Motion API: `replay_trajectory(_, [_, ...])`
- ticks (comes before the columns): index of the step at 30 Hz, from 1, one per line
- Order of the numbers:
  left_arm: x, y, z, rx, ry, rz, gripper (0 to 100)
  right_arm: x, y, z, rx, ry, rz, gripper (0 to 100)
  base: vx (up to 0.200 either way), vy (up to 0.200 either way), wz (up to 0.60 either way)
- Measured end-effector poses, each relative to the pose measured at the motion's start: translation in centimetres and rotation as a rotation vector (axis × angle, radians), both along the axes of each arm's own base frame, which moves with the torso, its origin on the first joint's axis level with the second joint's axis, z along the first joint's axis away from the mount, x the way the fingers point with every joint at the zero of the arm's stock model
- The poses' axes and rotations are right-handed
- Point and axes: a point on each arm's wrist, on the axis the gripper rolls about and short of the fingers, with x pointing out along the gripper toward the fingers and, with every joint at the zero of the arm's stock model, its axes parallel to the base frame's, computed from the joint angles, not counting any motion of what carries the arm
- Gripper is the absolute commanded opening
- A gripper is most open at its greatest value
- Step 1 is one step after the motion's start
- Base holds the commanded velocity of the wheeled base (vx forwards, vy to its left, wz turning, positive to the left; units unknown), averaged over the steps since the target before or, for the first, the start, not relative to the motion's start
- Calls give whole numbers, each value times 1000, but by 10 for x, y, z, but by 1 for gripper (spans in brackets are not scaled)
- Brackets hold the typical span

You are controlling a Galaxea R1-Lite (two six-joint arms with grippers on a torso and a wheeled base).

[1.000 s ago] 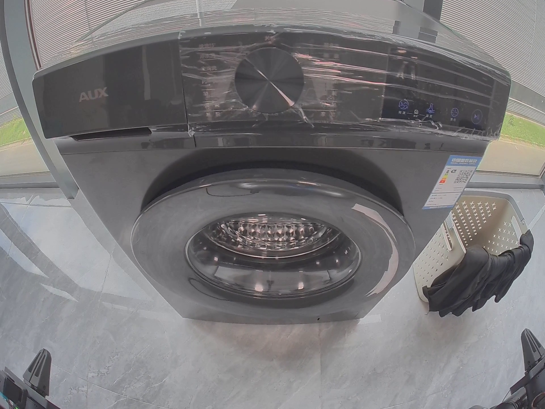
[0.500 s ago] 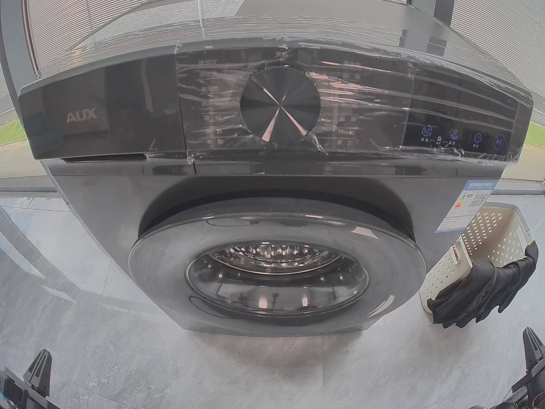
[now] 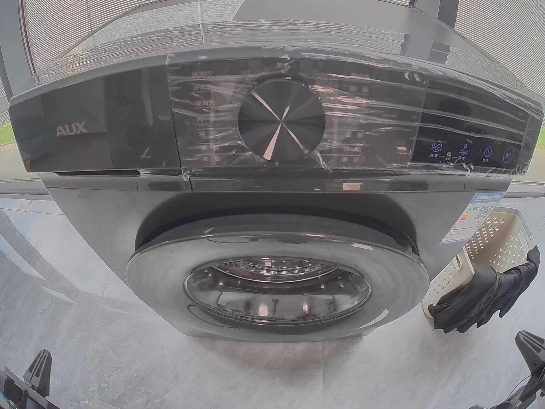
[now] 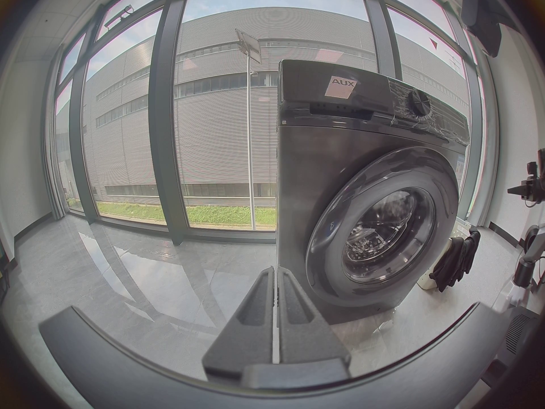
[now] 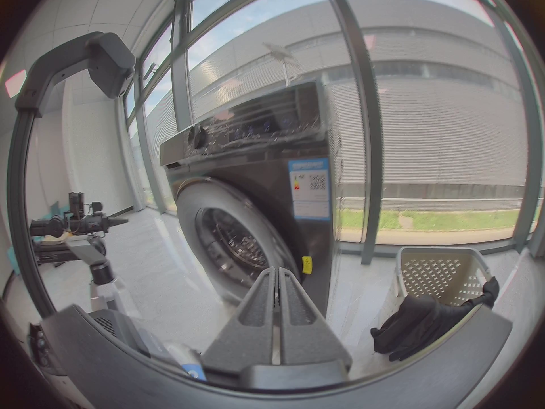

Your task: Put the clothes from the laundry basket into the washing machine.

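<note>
Clothes (image 3: 482, 305): one dark bundle, draped over the front rim of the laundry basket (image 3: 505, 234), part hanging outside toward the floor. Basket stands on the floor just beside the washing machine (image 3: 272, 200), at the machine's side on the robot's right. Round door (image 3: 278, 282) on the machine's front is shut; the drum behind the glass looks empty.

Left gripper (image 4: 276, 296): fingers pressed together, holding nothing, low in front of the machine toward its far-from-basket side. Right gripper (image 5: 277, 296): likewise closed and empty, in front of the machine on the basket side, near the bundle but apart from it.

Handling, as a judgement: fabric looks soft, limp and light; it will sag and trail, not hold shape. Best hold is probably the thick bunched fold where it crosses the rim, pinched deep to catch several layers. Hanging ends may snag on the basket's perforated wall or on the door opening. Door needs opening before any loading
</note>
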Motion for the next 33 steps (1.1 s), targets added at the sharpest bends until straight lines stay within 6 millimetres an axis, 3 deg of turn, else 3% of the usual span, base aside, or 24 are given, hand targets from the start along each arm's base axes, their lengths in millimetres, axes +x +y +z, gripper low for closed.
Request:
replay_trajectory(12, [0,0,0,1,0,0,0,78,9,21,-95,254,205,0,0,0,0])
replay_trajectory(19, [0,0,0,0,0,0,0,130,30,22,-104,318,302,0,0,0,0])
replay_trajectory(25, [0,0,0,-1,0,-1,0,158,53,17,-71,355,281,0,0,0,0])
replay_trajectory(26, [0,0,0,-1,0,-1,0,160,57,14,-66,376,276,100,0,0,0])
replay_trajectory(33, [0,0,0,-1,0,-2,0,161,62,9,-68,416,284,100,0,0,0])
